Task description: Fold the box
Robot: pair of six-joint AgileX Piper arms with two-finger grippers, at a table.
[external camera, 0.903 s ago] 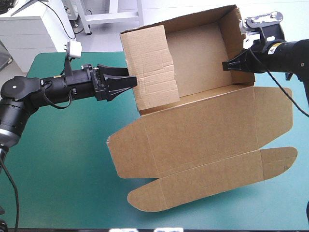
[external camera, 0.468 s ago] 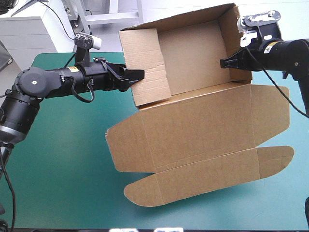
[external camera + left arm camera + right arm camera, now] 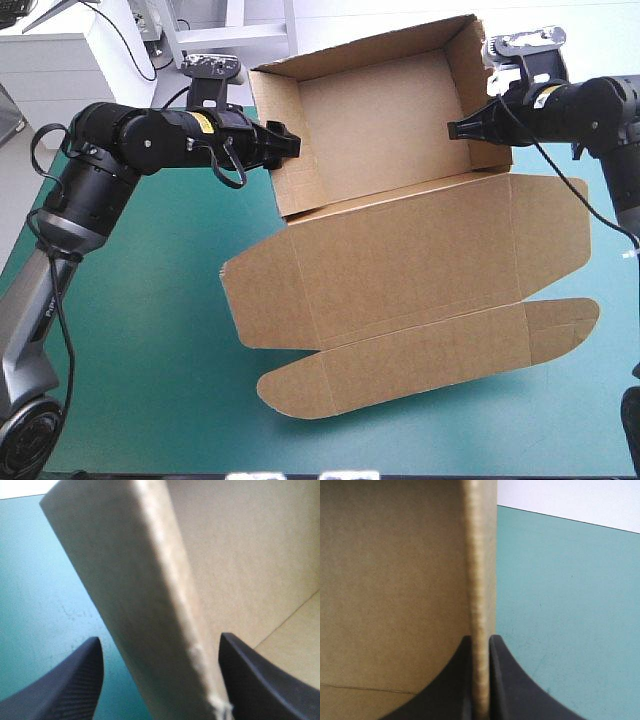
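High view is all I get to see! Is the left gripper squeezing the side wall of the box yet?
Observer: No. In the left wrist view the left gripper is open. Its fingers stand wide apart, and the wall edge of the box runs between them. Teal-green cover shows in the gap beside one finger.
Operator: What about the right gripper? It looks about as big as the left one from up here.
Observer: The right wrist view shows the right gripper shut on the box. Its two fingers press the opposite wall from both sides.
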